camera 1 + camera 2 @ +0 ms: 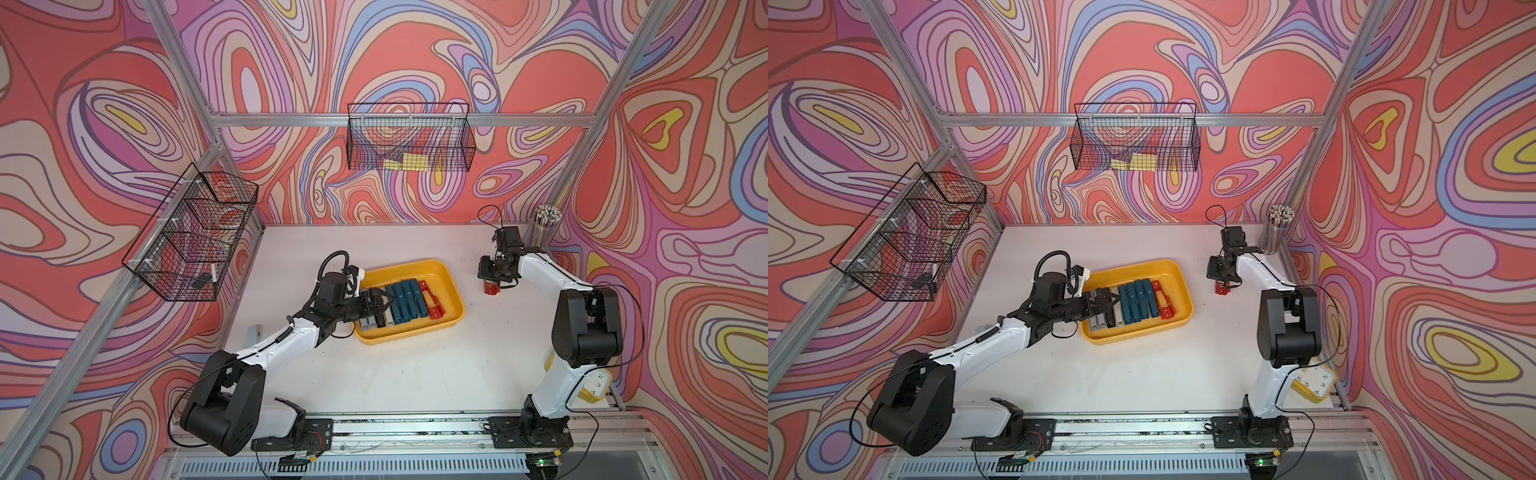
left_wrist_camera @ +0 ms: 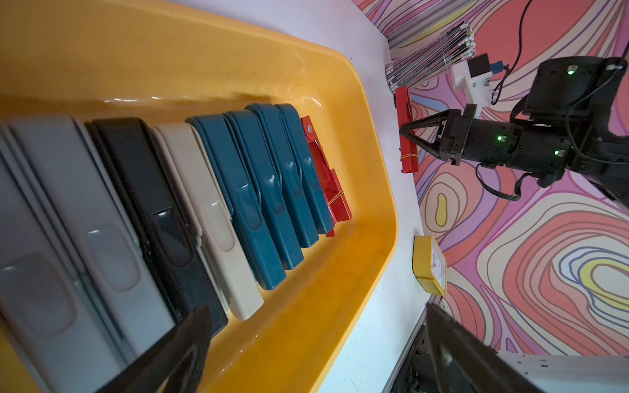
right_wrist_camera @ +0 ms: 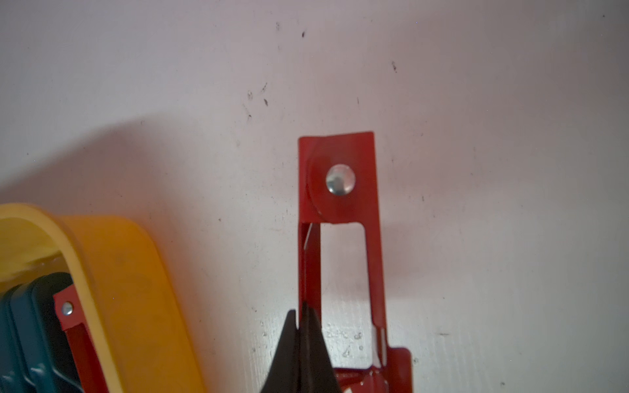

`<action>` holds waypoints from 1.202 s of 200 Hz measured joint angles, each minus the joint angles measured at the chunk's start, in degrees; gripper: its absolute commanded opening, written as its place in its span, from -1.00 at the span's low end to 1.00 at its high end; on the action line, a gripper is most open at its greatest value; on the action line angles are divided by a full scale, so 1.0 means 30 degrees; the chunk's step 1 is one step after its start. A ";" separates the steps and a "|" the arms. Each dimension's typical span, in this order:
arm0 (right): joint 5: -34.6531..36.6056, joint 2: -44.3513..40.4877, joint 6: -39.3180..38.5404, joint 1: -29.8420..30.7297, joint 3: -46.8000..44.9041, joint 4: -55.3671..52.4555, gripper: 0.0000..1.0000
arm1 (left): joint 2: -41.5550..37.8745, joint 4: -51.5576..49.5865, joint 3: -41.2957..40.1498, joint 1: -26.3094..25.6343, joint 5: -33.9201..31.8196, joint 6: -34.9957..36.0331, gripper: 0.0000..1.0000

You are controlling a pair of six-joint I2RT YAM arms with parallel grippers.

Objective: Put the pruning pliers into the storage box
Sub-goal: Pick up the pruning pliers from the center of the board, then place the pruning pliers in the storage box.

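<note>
Here's the table, with the tray near its middle, a touch left of centre. In the tray a row of pliers lies side by side, running from the left end towards the right. The left gripper hangs over the left part of that row. Right of the tray and apart from it, another pair is held up off the table, in the right gripper. Behind that, in the back right corner, stands a bundle of sticks. A clock lies at the front right edge, just right of the right arm. The back basket hangs on the far wall above the table, and the side basket hangs on the left wall.
</note>
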 measured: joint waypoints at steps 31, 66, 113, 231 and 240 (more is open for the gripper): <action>0.0000 -0.0233 0.0073 0.0605 0.0000 -0.0262 -1.00 | -0.0262 0.0000 0.0000 -0.0015 -0.0007 0.0000 0.98; -0.0189 -0.0437 0.0299 0.1275 0.0000 -0.0488 -1.00 | -0.0357 -0.0007 0.0000 -0.0015 -0.0007 0.0000 0.98; -0.0262 -0.1173 0.0576 0.2441 0.0007 -0.0576 -1.00 | -0.0532 -0.0015 0.0000 -0.0015 -0.0029 -0.0007 0.99; -0.0372 -0.1705 0.0889 0.4925 0.1260 -0.1413 -1.00 | -0.0699 -0.0007 0.0000 -0.0015 -0.0313 -0.0036 0.98; -0.0401 -0.1712 0.0918 0.5217 0.1428 -0.1457 -1.00 | -0.0699 0.0000 -0.0007 -0.0015 -0.0321 -0.0102 0.98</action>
